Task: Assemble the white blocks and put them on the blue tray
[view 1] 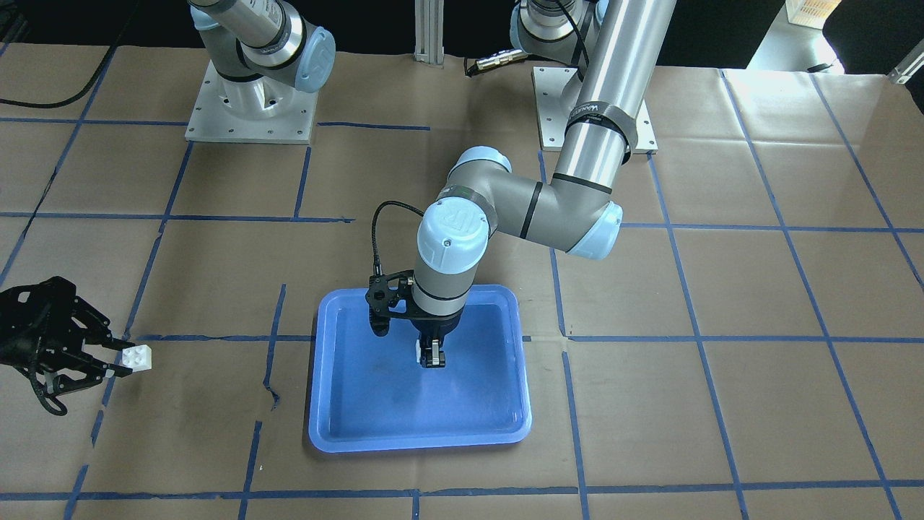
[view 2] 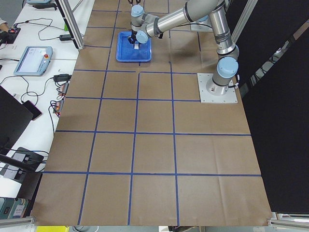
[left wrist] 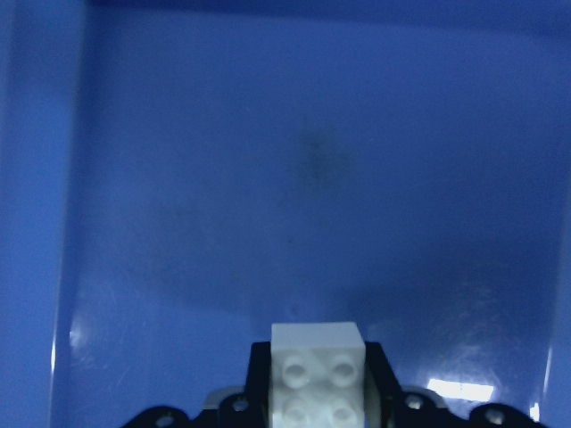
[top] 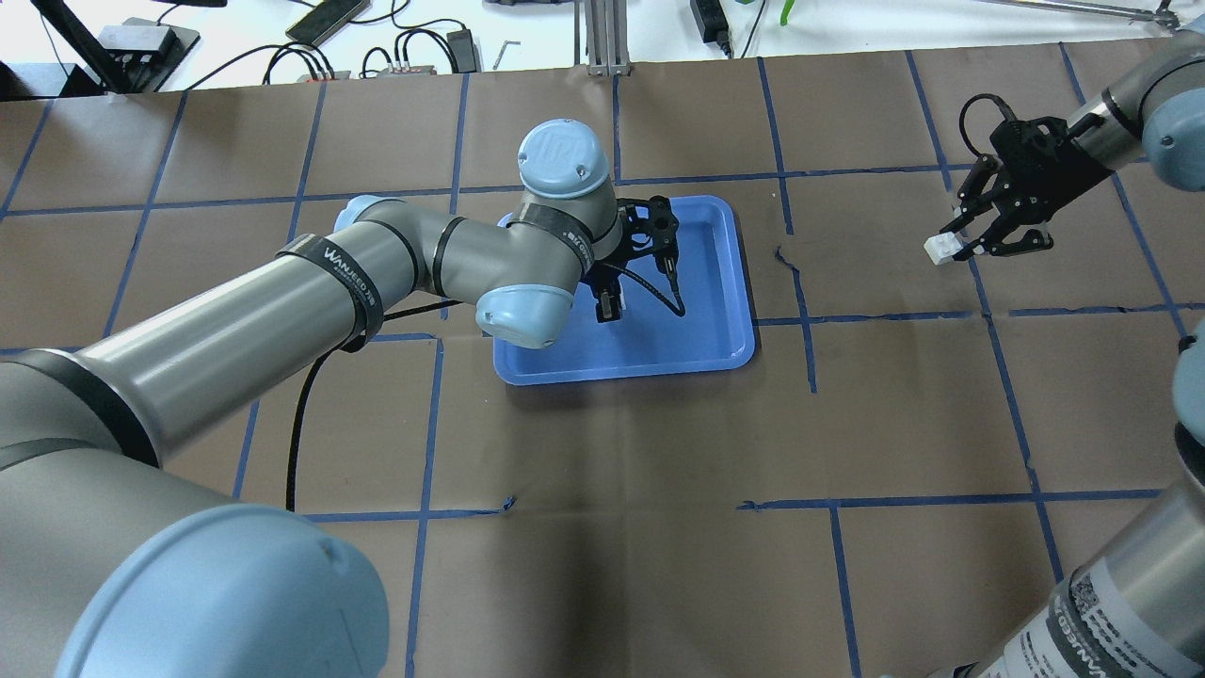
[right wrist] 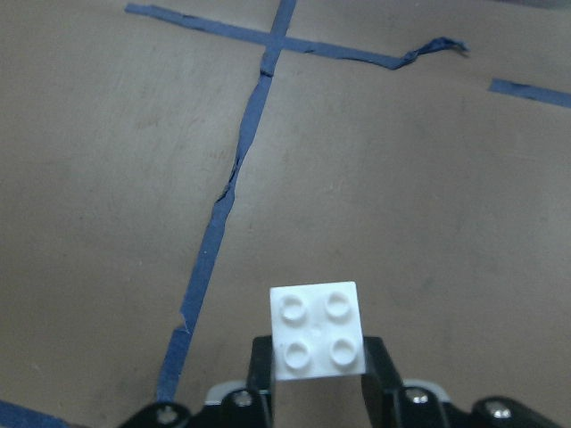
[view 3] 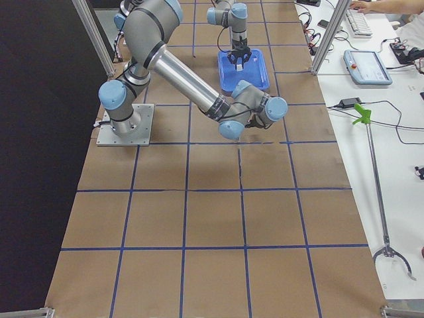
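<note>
Left gripper (view 1: 433,359) clamps white block (left wrist: 317,374) over mid blue tray (view 1: 339,404), clear of rims. Right gripper (top: 962,242) grips second block (right wrist: 317,332) over paper (view 1: 722,289), well apart from tray. Studs point back into each gripper.

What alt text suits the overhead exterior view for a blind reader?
The left tool holds a white block over the blue tray at centre; far to the right, the right tool holds a second white block over the brown paper-covered table.

a robotics lab: teach pendant (view 2: 33,60), cables (top: 311,58), tape-gridded table (view 1: 758,289).
</note>
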